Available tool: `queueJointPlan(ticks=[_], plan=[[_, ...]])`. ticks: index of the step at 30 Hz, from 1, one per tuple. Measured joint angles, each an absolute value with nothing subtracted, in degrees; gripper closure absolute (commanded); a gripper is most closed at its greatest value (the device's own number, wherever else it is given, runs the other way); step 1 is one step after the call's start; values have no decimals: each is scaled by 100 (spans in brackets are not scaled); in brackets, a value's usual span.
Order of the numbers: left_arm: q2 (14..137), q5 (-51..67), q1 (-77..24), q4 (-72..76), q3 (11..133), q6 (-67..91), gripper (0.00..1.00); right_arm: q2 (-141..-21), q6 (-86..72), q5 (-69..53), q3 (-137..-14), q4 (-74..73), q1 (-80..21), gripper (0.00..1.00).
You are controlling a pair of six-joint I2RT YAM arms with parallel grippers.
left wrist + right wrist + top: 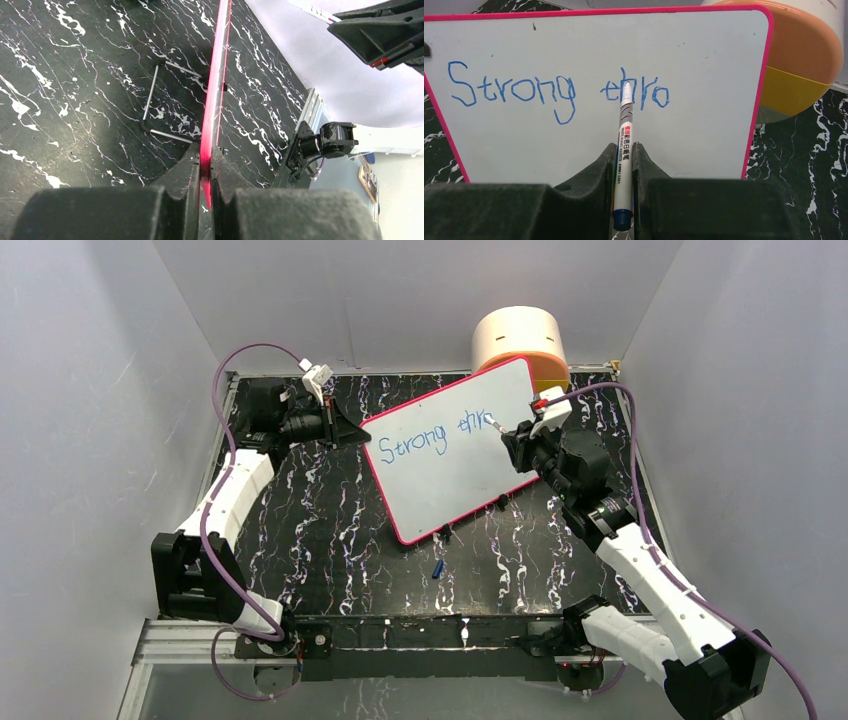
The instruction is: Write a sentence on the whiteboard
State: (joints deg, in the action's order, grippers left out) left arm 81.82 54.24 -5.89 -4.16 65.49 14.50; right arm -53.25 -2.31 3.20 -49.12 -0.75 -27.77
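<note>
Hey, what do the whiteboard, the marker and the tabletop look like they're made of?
The whiteboard: smooth, glossy white coated face where blue ink sits cleanly; thin pink-red frame, seemingly plastic. The marker: likely plastic barrel, white with a printed label and blue end. The tabletop: black, white-veined, marble-look surface, probably laminate or film; real stone can't be ruled out.

My marker (625,145) has a white barrel with red and dark print and a dark blue butt end. Its tip points to 12 o'clock in the right wrist view. Seen from above, my black table (330,530), veined in white, carries a round peach tub (518,340) at 1 o'clock, orange and yellow lower down. A small blue piece (437,568) lies at 6 o'clock. In the left wrist view, a bent wire stand (155,95) rests on the marble at 10 o'clock.
</note>
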Motion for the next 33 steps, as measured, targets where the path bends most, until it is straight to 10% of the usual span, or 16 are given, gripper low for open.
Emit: queueJointPlan(ticks=[33], plan=[[8744,5916,-403,-1824,7411,209,100,-6458,499,694,-5808,-856,-2482,100]])
